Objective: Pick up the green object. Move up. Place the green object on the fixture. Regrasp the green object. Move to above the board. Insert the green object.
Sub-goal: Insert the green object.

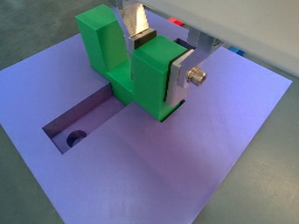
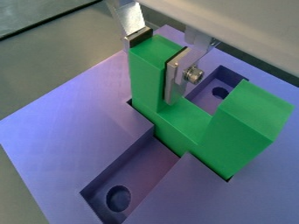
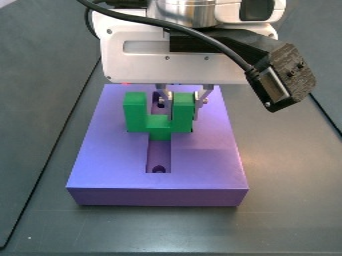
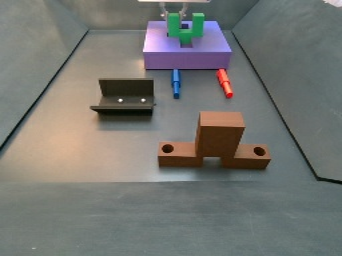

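Observation:
The green object [image 1: 122, 66] [image 2: 233, 122] is a U-shaped block standing with its two arms up. Its base sits down in the cross-shaped slot of the purple board [image 1: 176, 166] [image 2: 65, 131]. My gripper [image 1: 162, 57] [image 2: 156, 57] is shut on one arm of the block, a silver finger on each side of it. In the side views the gripper [image 3: 171, 100] [image 4: 178, 12] hangs over the far part of the board [image 3: 160, 165] [image 4: 187, 52], holding the green object [image 3: 138, 112] [image 4: 186, 28]. The dark fixture [image 4: 124, 97] stands on the floor, well away from the board.
The open length of the slot ends in a round hole [image 1: 76, 137] [image 2: 115, 198]. A blue stick [image 4: 177, 83] and a red stick [image 4: 225, 82] lie beside the board. A brown wooden piece [image 4: 218, 142] stands near the front. Grey walls ring the floor.

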